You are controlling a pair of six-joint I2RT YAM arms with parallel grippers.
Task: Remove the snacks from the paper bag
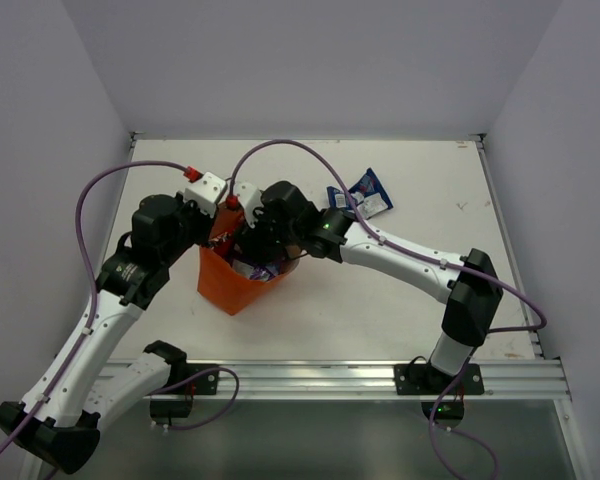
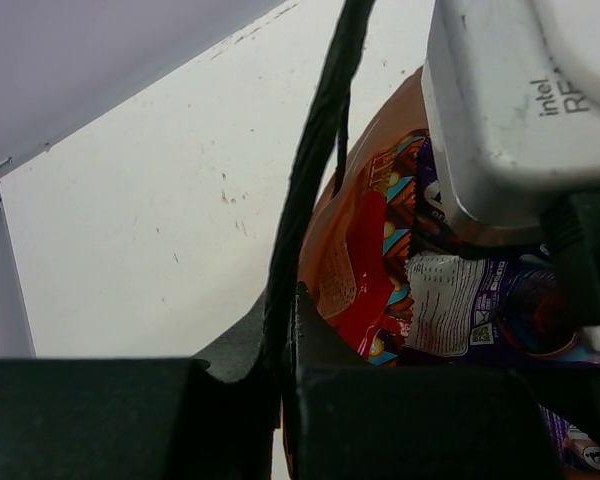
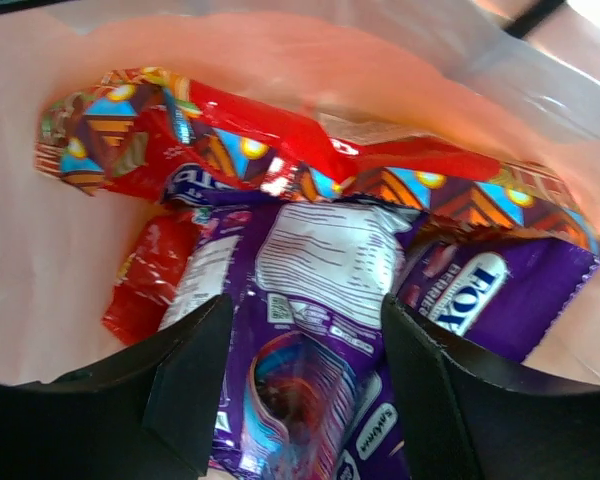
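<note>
The orange paper bag stands upright at centre-left of the table. My left gripper is shut on its rim by the thin dark handle, as the left wrist view shows. Reaching down into the bag's mouth, my right gripper stands open, one finger on each side of a purple snack packet. Under it lie a long red-orange packet, a second purple packet and a small red one. Two blue-white packets lie on the table to the bag's right.
The bag's pale inner walls close round my right fingers. The right wrist's white camera housing hangs just over the bag's mouth. White table stretches right of the bag, bounded by walls at the back and sides.
</note>
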